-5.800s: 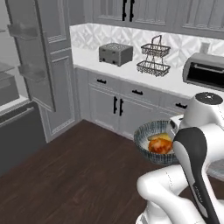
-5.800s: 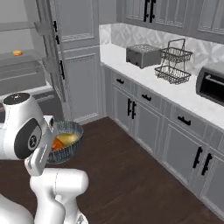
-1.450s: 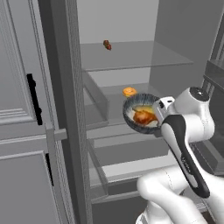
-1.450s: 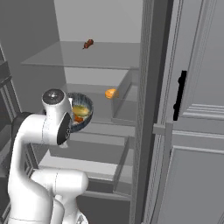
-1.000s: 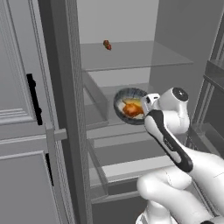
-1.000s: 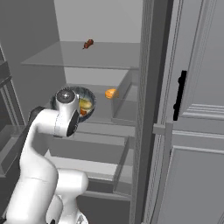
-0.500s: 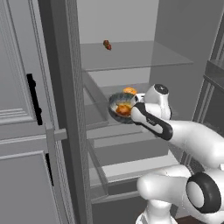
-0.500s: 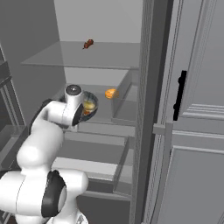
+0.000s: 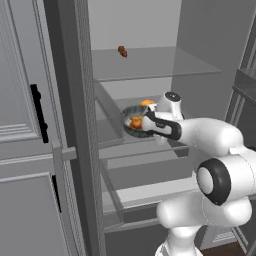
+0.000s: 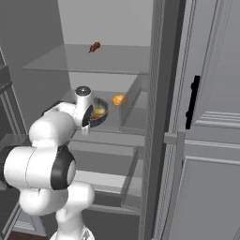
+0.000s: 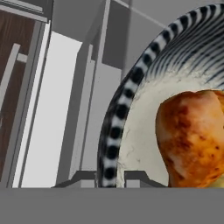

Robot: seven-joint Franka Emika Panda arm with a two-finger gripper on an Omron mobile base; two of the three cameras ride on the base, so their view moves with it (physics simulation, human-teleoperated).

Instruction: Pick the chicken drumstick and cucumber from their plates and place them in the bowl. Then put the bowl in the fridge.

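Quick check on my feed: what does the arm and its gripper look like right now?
A glossy white, rounded robot arm with dark grey joint rings and a round dark-capped wrist. The gripper ends in two small dark grey finger tips. No cables visible.

Bowl: rim banded black and white, outside dark with fine pale ribbing, inside pale speckled cream-grey. Chicken drumstick: glossy orange-brown, mottled with darker brown patches. Fridge: plain grey walls, clear grey-tinted glass shelves; door panels grey, handle light grey. Small orange fruit on shelf. Small reddish-brown item on upper shelf. Floor: dark brown wood.
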